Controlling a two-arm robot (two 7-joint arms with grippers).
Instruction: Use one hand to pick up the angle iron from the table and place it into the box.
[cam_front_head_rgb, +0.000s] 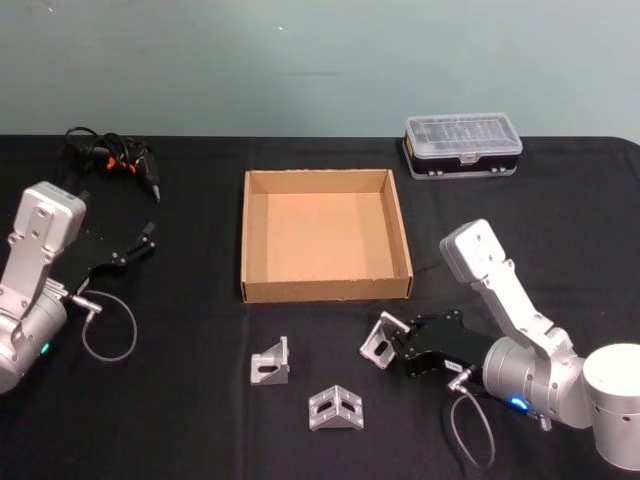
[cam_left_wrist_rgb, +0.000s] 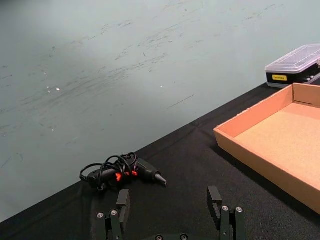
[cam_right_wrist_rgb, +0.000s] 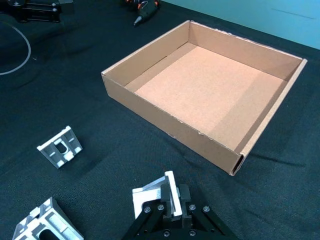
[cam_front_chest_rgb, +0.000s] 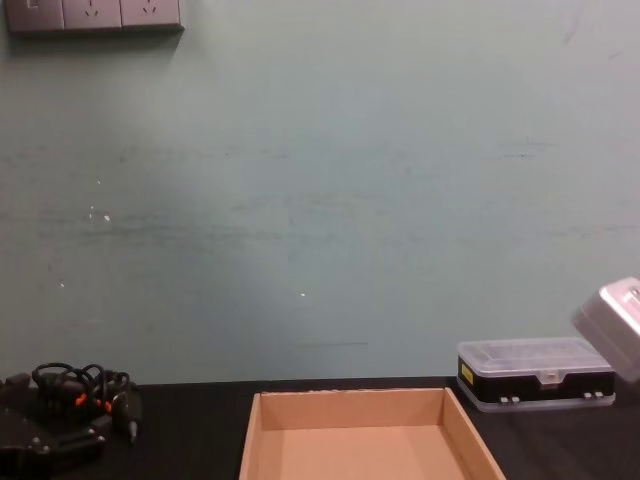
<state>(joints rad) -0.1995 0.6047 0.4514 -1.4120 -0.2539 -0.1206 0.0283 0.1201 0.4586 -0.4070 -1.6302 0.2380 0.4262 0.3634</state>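
While the left end effector (cam_front_head_rgb: 148, 240) idles released, the right black end effector (cam_front_head_rgb: 393, 338) clamps a silver metal angle iron (cam_front_head_rgb: 377, 340) low over the black table (cam_front_head_rgb: 200, 420), facing the shallow tan cardboard box (cam_front_head_rgb: 325, 290).

Three silver L-shaped metal angle irons: a held angle iron (cam_front_head_rgb: 377, 340) in the right gripper (cam_front_head_rgb: 396, 343), and a second angle iron (cam_front_head_rgb: 271, 362) and third angle iron (cam_front_head_rgb: 336, 408) near it. Beyond that gripper are one shallow tan cardboard box (cam_front_head_rgb: 325, 290), one clear-lidded plastic case (cam_front_head_rgb: 463, 143) and one black corded tool (cam_front_head_rgb: 112, 158).
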